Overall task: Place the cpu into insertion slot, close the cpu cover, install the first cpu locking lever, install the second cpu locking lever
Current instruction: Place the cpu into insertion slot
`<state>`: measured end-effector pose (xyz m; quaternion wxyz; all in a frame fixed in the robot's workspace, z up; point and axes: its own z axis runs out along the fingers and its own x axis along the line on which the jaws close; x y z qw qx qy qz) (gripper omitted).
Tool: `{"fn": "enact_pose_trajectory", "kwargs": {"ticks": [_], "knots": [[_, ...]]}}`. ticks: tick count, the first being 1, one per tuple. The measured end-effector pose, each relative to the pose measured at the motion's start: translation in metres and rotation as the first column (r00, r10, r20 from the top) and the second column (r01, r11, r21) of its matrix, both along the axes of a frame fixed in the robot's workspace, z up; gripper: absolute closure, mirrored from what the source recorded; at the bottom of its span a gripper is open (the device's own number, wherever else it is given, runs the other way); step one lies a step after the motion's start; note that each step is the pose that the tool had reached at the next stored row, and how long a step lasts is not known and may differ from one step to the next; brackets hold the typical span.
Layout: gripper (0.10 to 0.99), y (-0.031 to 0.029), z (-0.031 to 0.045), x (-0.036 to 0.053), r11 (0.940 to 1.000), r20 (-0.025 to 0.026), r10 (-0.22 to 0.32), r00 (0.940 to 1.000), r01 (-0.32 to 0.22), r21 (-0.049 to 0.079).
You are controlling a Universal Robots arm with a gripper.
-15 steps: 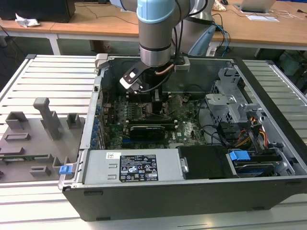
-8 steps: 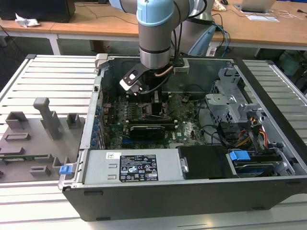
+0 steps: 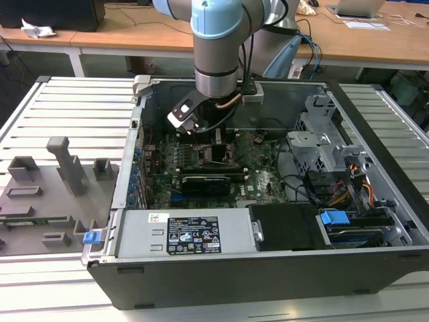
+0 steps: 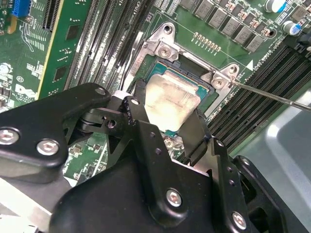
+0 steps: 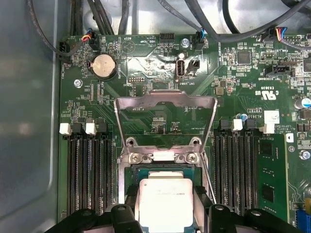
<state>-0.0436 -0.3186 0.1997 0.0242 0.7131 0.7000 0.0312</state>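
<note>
The gripper (image 3: 216,134) hangs in the upper middle of the exterior view, deep inside the open case (image 3: 201,282), over the green board (image 3: 265,181). In the second wrist view its two black fingers (image 4: 198,133) pinch the cpu (image 4: 171,97) by two sides. The cpu is over the slot (image 4: 206,94), very low. I cannot tell if it touches the slot yet.

The cover (image 5: 165,98) is tipped up and open in the first wrist view, with its empty middle showing the board behind it. It is out of the way, which is good. A thin lever (image 4: 272,97) sticks out to one side of the slot, also out of the way.

The step in hand looks like putting the cpu in. To do it well, I think the cpu must be flat, not tipped. Its edges should match the edges of the slot all the way round. It should go straight down and very softly, with no sliding and no pushing. In the second wrist view it looks a little turned against the slot, so that needs a careful check.
</note>
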Motion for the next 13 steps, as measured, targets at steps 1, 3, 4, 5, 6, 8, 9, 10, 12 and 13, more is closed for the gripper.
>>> {"fn": "enact_pose_trajectory", "kwargs": {"ticks": [1, 3, 4, 5, 6, 8, 9, 10, 12, 13], "knots": [[0.557, 0.0000, -0.0001, 0.0000, 1.0000, 0.0001, 0.000, 1.0000, 0.000, 0.000], [0.557, 0.0000, -0.0003, 0.0000, 1.0000, 0.0000, 0.000, 1.0000, 0.000, 0.000], [0.557, 0.0000, -0.0004, 0.0000, 1.0000, 0.0001, 0.000, 1.0000, 0.000, 0.000], [0.545, 0.0001, -0.0008, 0.0001, 1.0000, 0.0005, 0.000, 1.0000, 0.000, 0.001], [0.482, 0.0001, -0.0007, 0.0001, 1.0000, 0.0002, 0.000, 1.0000, 0.000, 0.000], [0.482, 0.0001, -0.0002, 0.0000, 1.0000, 0.0000, 0.000, 1.0000, 0.000, 0.000], [0.482, 0.0001, 0.0023, 0.0000, 1.0000, 0.0001, 0.000, 1.0000, 0.000, 0.000], [0.482, 0.0001, 0.0045, 0.0000, 1.0000, 0.0001, 0.000, 1.0000, 0.000, 0.000], [0.482, 0.0001, 0.0089, 0.0000, 1.0000, 0.0001, 0.000, 1.0000, 0.000, 0.000], [0.494, 0.0001, 0.0101, 0.0000, 1.0000, -0.0001, 0.000, 1.0000, 0.000, 0.000]]}}
